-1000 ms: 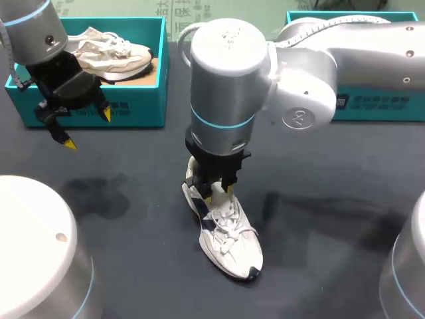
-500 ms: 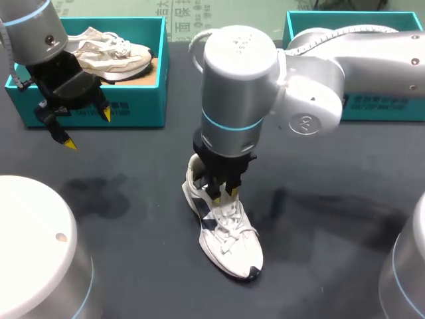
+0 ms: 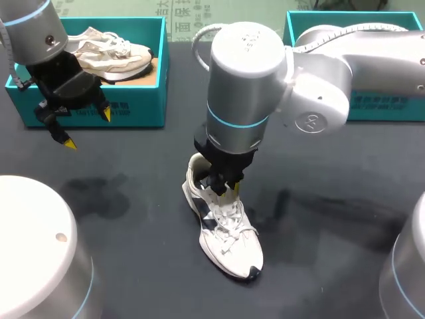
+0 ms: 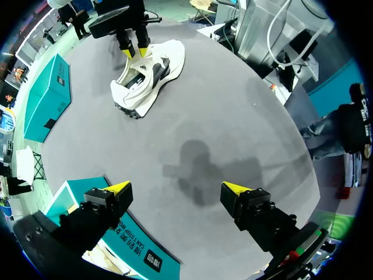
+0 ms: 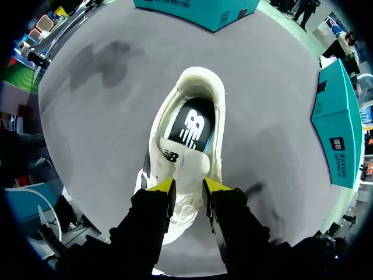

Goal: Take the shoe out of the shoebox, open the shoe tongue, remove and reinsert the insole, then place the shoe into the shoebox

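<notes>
A white sneaker [image 3: 231, 242] with dark side panels lies on the dark table, toe toward me. Its black insole [image 5: 192, 125] shows inside the opening. My right gripper [image 3: 224, 191] comes down on the shoe from above. In the right wrist view the right gripper [image 5: 189, 186] is shut on the white shoe tongue [image 5: 187, 169], one yellow tip on each side. My left gripper [image 3: 87, 128] hangs open and empty in front of the left teal shoebox [image 3: 133, 109]. From the left wrist view, the left gripper [image 4: 176, 188] looks across bare table at the sneaker [image 4: 145, 76].
The left shoebox holds a beige shoe [image 3: 109, 50]. A second teal shoebox [image 3: 378, 106] stands at the back right, behind my right arm. Open table lies to the left and right of the sneaker.
My right arm has shifted a little to the right over the shoe and its fingers have narrowed onto the tongue. The left arm has stayed where it was.
</notes>
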`<state>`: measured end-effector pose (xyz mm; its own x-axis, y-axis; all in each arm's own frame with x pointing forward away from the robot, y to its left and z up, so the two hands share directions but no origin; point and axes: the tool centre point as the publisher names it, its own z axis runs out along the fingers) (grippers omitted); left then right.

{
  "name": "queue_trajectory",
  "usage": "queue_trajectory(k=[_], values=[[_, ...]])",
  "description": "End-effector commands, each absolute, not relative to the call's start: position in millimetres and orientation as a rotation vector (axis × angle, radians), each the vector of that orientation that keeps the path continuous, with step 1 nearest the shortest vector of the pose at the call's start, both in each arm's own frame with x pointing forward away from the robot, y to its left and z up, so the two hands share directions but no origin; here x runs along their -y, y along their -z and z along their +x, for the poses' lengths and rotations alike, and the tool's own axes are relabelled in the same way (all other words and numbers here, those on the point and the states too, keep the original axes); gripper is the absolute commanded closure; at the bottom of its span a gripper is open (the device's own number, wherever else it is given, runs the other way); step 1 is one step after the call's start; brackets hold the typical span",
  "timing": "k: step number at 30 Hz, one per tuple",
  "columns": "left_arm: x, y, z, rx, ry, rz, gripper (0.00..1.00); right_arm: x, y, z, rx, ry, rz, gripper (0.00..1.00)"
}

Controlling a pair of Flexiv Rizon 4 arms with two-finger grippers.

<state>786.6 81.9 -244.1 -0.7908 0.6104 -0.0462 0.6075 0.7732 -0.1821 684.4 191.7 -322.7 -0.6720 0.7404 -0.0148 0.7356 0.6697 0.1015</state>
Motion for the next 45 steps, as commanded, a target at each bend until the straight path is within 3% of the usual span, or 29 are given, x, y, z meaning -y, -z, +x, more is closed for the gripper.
queue_trajectory(k=[1,10,12,14,17,28,45], values=[[-82,244,785,2.946,-0.29,-1.012,0.0,-172,285,674,-2.861,-0.174,1.083,0.65],[-82,244,785,2.946,-0.29,-1.012,0.0,-158,270,685,-3.038,-0.156,0.553,0.56],[-82,244,785,2.946,-0.29,-1.012,0.0,-161,267,690,-3.063,-0.15,0.422,0.47],[-82,244,785,2.946,-0.29,-1.012,0.0,-164,264,694,-3.079,-0.162,0.308,0.2],[-82,244,785,2.946,-0.29,-1.012,0.0,-166,263,702,-3.124,-0.181,0.113,0.0],[-82,244,785,2.946,-0.29,-1.012,0.0,-162,262,705,-3.141,-0.142,0.078,0.0],[-82,244,785,2.946,-0.29,-1.012,0.0,-236,274,756,-3.014,-0.108,-0.407,0.0]])
